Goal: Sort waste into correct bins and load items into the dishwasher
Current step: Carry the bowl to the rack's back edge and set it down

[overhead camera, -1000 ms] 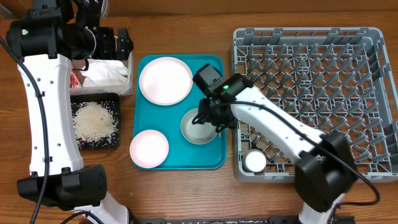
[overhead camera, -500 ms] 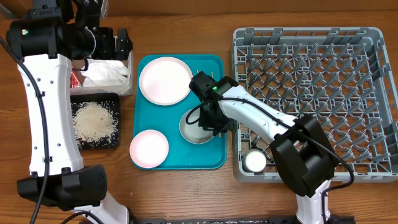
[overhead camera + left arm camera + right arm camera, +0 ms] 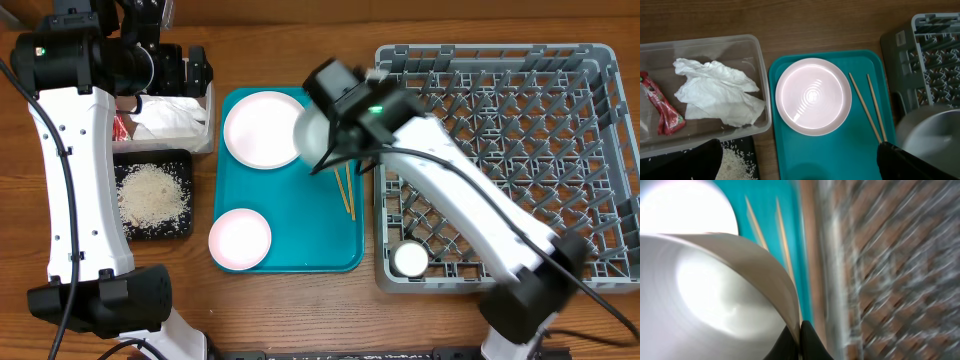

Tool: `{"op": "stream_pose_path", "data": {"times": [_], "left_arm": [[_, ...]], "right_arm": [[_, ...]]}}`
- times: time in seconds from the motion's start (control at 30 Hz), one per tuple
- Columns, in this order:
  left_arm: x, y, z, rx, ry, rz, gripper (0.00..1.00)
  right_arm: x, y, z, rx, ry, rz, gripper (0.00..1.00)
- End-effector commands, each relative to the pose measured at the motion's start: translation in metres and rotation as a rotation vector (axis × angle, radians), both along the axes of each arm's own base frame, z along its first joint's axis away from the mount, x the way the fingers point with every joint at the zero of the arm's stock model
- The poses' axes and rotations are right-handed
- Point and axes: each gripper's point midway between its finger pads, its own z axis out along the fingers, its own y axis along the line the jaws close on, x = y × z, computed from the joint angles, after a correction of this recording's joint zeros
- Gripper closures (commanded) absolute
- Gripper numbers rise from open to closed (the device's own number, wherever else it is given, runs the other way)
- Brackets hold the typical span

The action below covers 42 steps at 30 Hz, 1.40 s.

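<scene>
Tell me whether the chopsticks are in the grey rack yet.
No, the chopsticks lie on the teal tray, beside the large plate.

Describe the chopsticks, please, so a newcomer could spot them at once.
Find the teal tray left of the grey rack. Near the tray's right edge lie the chopsticks: two thin wooden sticks, unlike the round white plates beside them.

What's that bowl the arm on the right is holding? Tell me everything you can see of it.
It is a round off-white bowl, smooth and slightly glossy, perhaps ceramic or hard plastic, and empty inside. The right arm's dark fingers pinch its rim, one inside and one outside. It hangs tilted on its side, apparently clear of the teal plastic tray beneath, near the large white plate and the thin wooden chopsticks.
</scene>
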Motion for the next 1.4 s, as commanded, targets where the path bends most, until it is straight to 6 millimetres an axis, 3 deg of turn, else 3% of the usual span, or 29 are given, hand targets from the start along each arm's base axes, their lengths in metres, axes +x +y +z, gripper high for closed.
{"op": "stream_pose_path", "data": {"times": [0.0, 0.1, 0.17, 0.33, 0.6, 0.83, 0.97, 1.13, 1.17, 1.23, 1.37], "left_arm": [[-0.001, 0.002, 0.005, 0.009, -0.014, 0.001, 0.00], [-0.001, 0.002, 0.005, 0.009, -0.015, 0.001, 0.00], [-0.001, 0.002, 0.005, 0.009, -0.014, 0.001, 0.00], [-0.001, 0.002, 0.005, 0.009, -0.014, 0.001, 0.00], [-0.001, 0.002, 0.005, 0.009, -0.015, 0.001, 0.00], [-0.001, 0.002, 0.005, 0.008, -0.014, 0.001, 0.00], [-0.001, 0.002, 0.005, 0.009, -0.015, 0.001, 0.00], [-0.001, 0.002, 0.005, 0.009, -0.014, 0.000, 0.00], [-0.001, 0.002, 0.005, 0.009, -0.014, 0.000, 0.00], [-0.001, 0.002, 0.005, 0.009, -0.015, 0.000, 0.00], [-0.001, 0.002, 0.005, 0.008, -0.014, 0.000, 0.00]], "right_arm": [[0.026, -0.071, 0.082, -0.327, -0.367, -0.181, 0.96], [0.038, -0.096, 0.105, -0.501, -0.523, -0.295, 0.96], [0.048, -0.107, 0.110, -0.576, -0.582, -0.352, 0.96], [0.087, -0.132, 0.076, -0.720, -0.490, -0.341, 0.96], [0.121, -0.151, 0.017, -0.825, -0.387, -0.341, 0.96], [0.128, -0.149, -0.030, -0.898, -0.293, -0.286, 0.96], [0.126, -0.149, -0.046, -0.929, -0.241, -0.254, 0.96], [0.115, -0.132, -0.064, -0.880, -0.151, -0.158, 0.96], [0.112, -0.128, -0.071, -0.855, -0.122, -0.135, 0.92], [0.104, -0.119, -0.085, -0.793, -0.056, -0.089, 0.73], [0.094, -0.099, -0.096, -0.730, -0.010, -0.029, 0.63]]}}
